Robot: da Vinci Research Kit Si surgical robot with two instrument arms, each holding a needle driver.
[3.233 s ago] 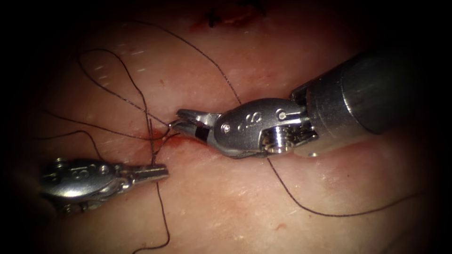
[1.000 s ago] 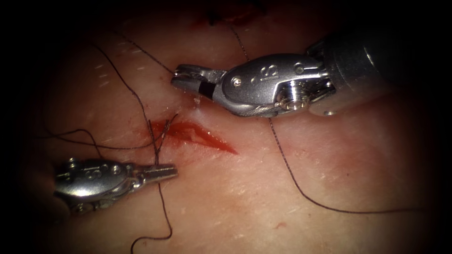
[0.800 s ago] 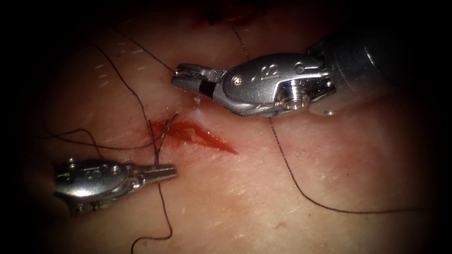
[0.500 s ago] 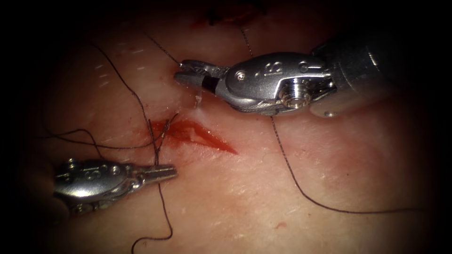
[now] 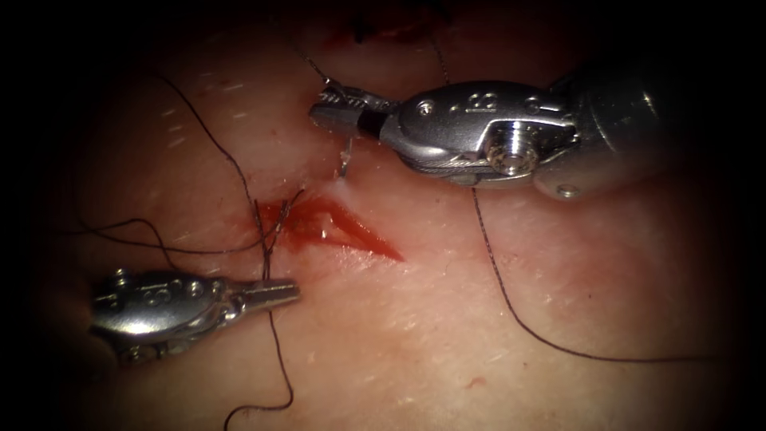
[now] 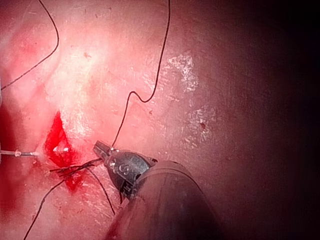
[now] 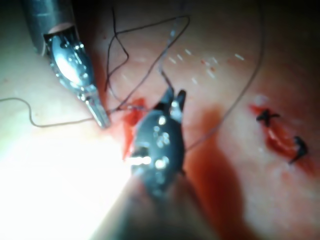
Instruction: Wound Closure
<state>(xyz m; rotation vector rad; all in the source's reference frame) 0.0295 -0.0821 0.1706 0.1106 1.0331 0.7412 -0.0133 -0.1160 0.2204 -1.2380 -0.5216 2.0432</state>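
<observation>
The cut lies red and open in the tissue, with crossed dark thread at its left end. My left tool lies below and left of that end, its jaws shut on the thread that runs down from the crossing. My right tool hovers above the cut's upper right side, jaws shut. A thin pale sliver, apparently the needle, reaches from under these jaws into a small raised spot of tissue. Dark thread leads up from the jaw tips.
A long strand of thread passes under the right tool and trails off to the right. More loops lie left of the cut. An earlier stitched wound with dark knots sits farther back. Red fluid wets the cut.
The right tool has lifted from the cut's left end and moved up and right. The pale sliver between its jaws and the tissue has lengthened. The left tool has stayed put.
</observation>
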